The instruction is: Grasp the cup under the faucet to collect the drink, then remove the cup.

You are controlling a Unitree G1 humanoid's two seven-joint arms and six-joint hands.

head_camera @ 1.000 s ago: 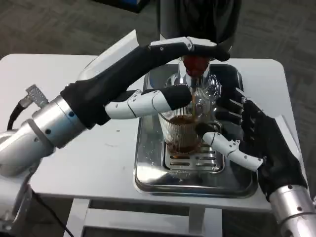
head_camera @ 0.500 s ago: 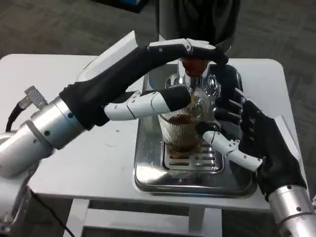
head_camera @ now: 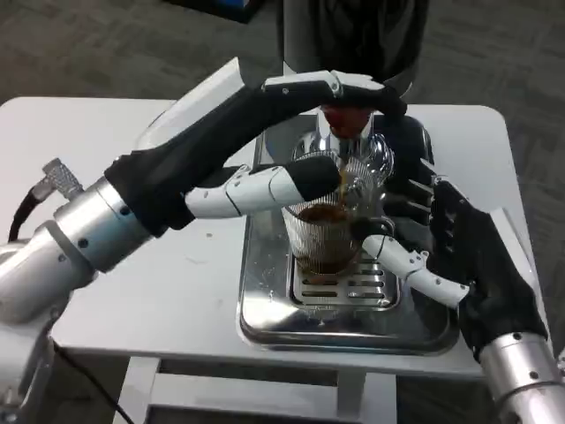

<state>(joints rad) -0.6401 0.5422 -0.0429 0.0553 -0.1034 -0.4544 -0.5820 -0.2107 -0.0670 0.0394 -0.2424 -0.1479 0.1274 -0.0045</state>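
A ribbed clear glass cup stands on the grate of a steel drip tray under the chrome faucet. Brown drink fills most of it, and a thin brown stream falls into it. My right hand grips the cup from the right, thumb in front, dark fingers behind. My left hand reaches over from the left: its upper fingers press on the red tap handle, its thumb lies just above the cup's rim.
The dark dispenser body rises behind the faucet at the table's far edge. The white table spreads to the left of the tray. My left forearm crosses that side.
The drink level in the cup has risen slightly. Both hands keep their places; the picture has shifted a little.
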